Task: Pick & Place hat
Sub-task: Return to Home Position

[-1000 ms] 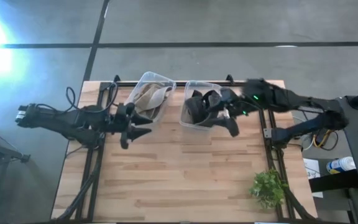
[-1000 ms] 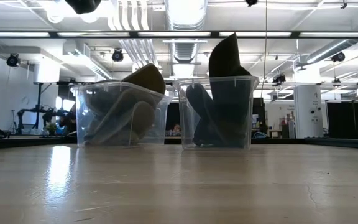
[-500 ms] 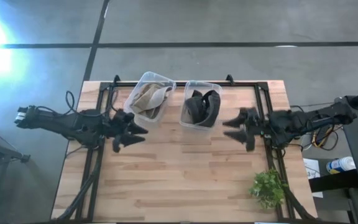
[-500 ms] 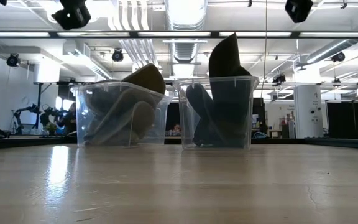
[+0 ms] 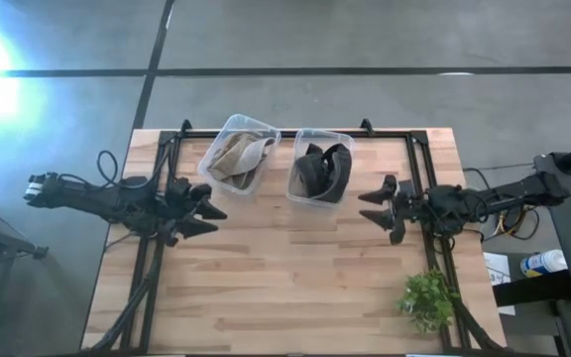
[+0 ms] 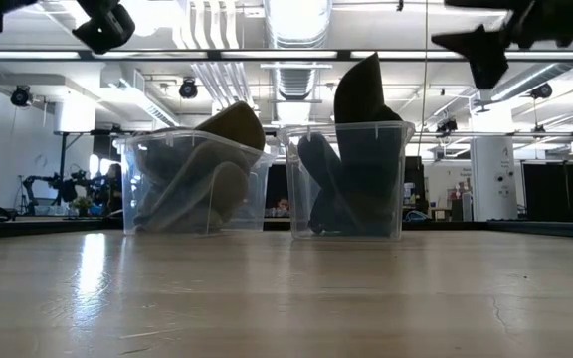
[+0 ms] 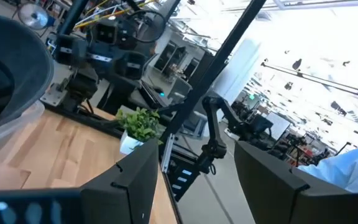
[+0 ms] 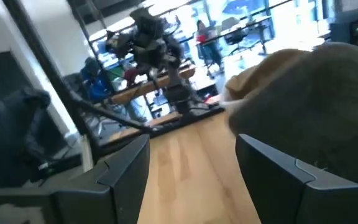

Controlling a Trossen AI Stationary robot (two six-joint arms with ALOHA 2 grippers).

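Note:
Two clear plastic bins stand near the table's far edge. The left bin (image 5: 238,156) (image 6: 189,185) holds tan hats; one hat sticks up above its rim. The right bin (image 5: 320,167) (image 6: 346,179) holds black hats (image 5: 317,171), one pointing well above the rim (image 6: 364,91). My left gripper (image 5: 213,218) (image 6: 105,24) (image 7: 194,171) hovers open, on the near-left side of the tan-hat bin. My right gripper (image 5: 367,207) (image 6: 485,48) (image 8: 191,171) hovers open to the right of the black-hat bin. Both point toward the table's middle and hold nothing.
A small potted plant (image 5: 426,297) (image 7: 138,123) stands at the near right corner. Black frame rails run along the table's left (image 5: 145,268) and right (image 5: 446,268) sides. Bare wooden tabletop (image 5: 285,278) spreads across the near half.
My right gripper has drawn back from above the black-hat bin toward the table's right edge, and its arm has retracted. My left gripper has pulled slightly away from the tan-hat bin toward the near-left. Both now show lower in the low view. The bins and hats have not moved.

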